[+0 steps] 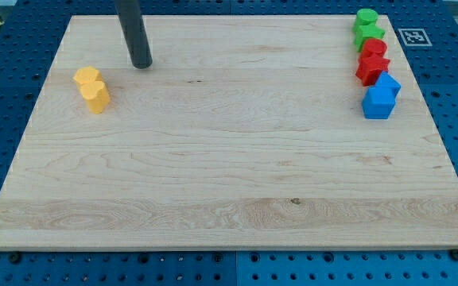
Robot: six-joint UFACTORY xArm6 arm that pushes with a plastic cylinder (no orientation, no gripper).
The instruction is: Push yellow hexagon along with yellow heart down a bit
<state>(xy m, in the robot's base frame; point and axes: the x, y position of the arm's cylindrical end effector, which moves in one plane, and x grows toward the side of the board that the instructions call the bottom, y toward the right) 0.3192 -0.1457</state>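
Note:
Two yellow blocks touch each other near the view's upper left of the wooden board. The upper one looks like the yellow hexagon. The lower one looks like the yellow heart. My tip stands on the board to the right of and slightly above the yellow pair, about a block's width away from them, not touching either.
A column of blocks stands at the view's upper right: a green round block, a green star-like block, a red block, a red star, and two blue blocks. A printed marker lies beside the board.

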